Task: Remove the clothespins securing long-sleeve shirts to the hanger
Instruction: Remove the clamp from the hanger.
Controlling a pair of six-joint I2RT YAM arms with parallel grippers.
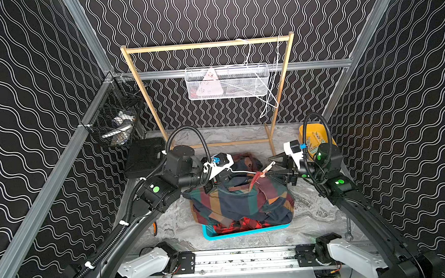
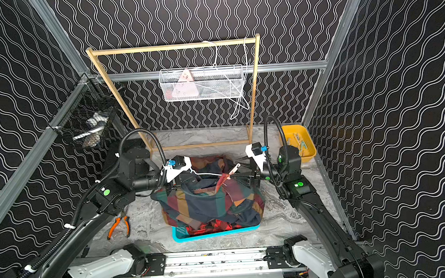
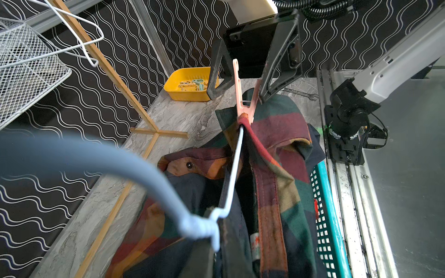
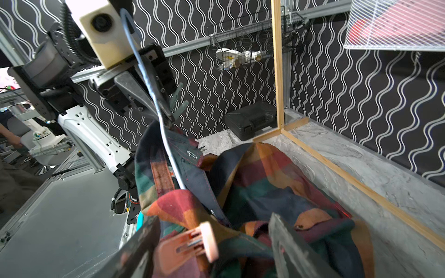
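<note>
Left tool [image 4: 167,118] is clamping shut on the hanger [image 3: 234,163] neck, holding up the shirt [image 3: 277,134]. Pink peg [image 3: 242,96] is pinching the shirt's shoulder to the hanger end, its handles pointing into the right tool [image 3: 238,96], whose jaws are standing apart astride it.

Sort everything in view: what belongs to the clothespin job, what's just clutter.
Job: pink clothespin, mint clothespin, white hanger, checked shirt, yellow tray, left gripper, right gripper.
Lying about: pliers, wrench, black case, white mesh basket, black wire basket.
</note>
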